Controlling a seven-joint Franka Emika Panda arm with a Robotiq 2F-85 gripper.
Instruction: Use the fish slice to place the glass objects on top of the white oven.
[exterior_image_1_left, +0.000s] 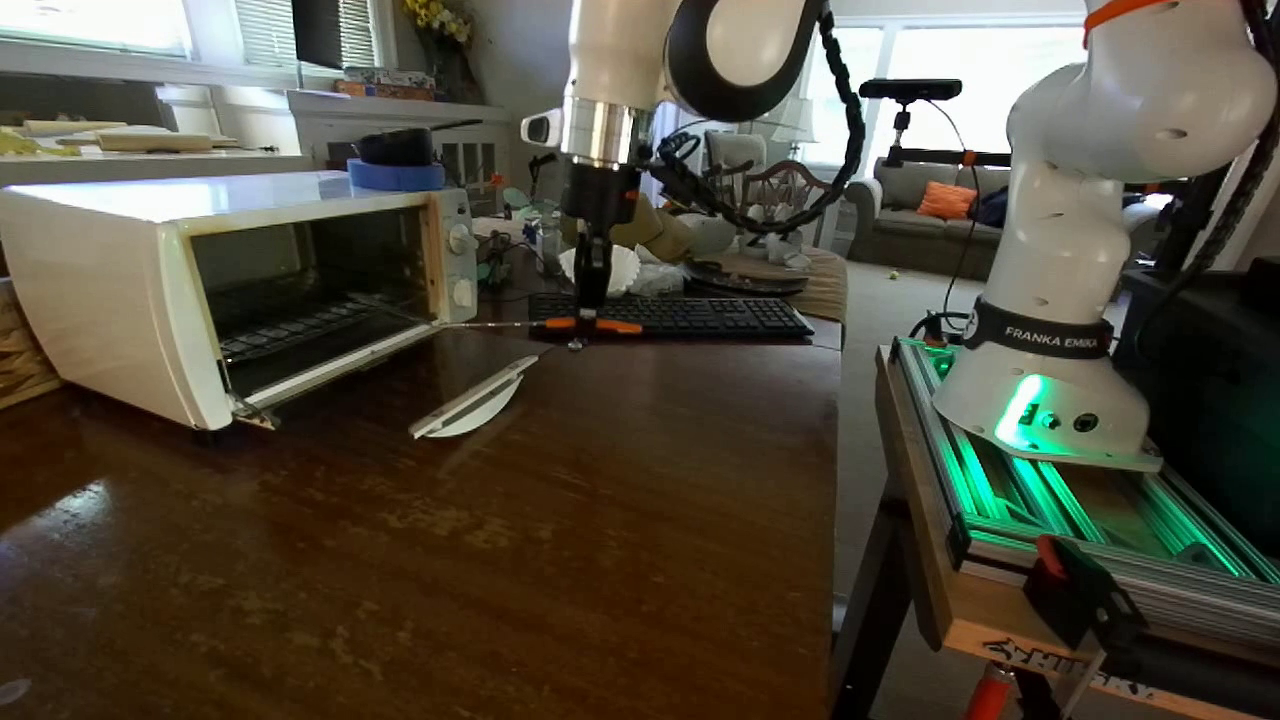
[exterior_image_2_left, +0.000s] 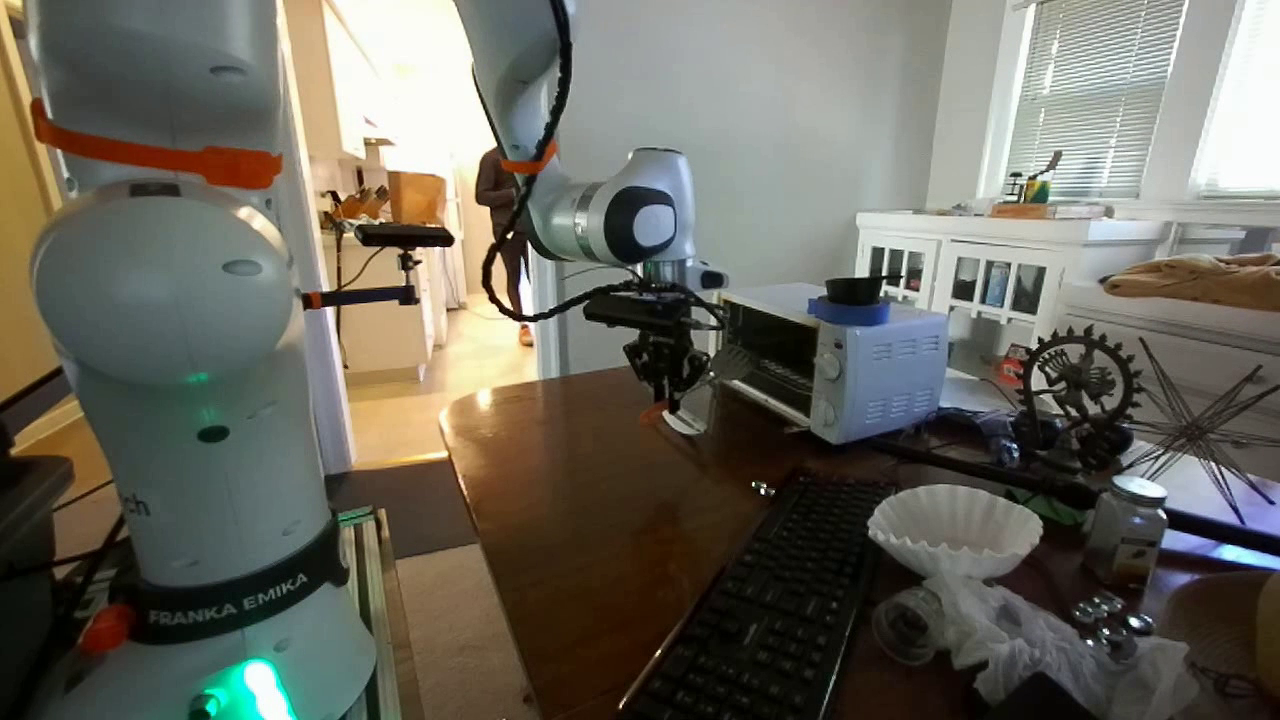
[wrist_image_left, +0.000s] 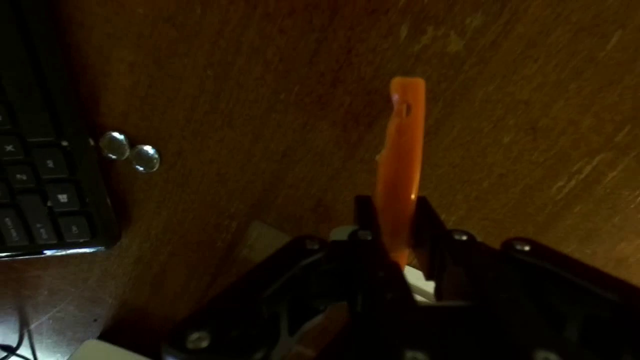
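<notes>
Fish slice (wrist_image_left: 401, 160), long and slim, has a bright orange handle (exterior_image_1_left: 620, 327) with a small hole near its end, a thin shaft, and a flat grey end (exterior_image_2_left: 735, 362) that looks slotted in an exterior view. It is held over the brown table (exterior_image_1_left: 620, 560) by the gripper (wrist_image_left: 395, 212); the fingers (wrist_image_left: 367, 212) stand narrow, 1 on each side of the handle, pinching it. In the wrist view 2 clear, rounded glass objects (wrist_image_left: 146, 159) lie side by side on the table, just beside the black keyboard (wrist_image_left: 30, 150). A pale utensil (exterior_image_1_left: 475, 402) with a curved edge lies near the white oven (exterior_image_1_left: 100, 270). The oven's front stands open, showing a wire rack (exterior_image_1_left: 305, 327) inside; on top, a black pan (exterior_image_1_left: 395, 148) rests on a blue ring-like thing (exterior_image_1_left: 395, 176). Past the keyboard, in an exterior view, are a white fluted cup (exterior_image_2_left: 955, 525), a lidded jar (exterior_image_2_left: 1130, 530) and several shiny rounded pieces (exterior_image_2_left: 1112, 634).
</notes>
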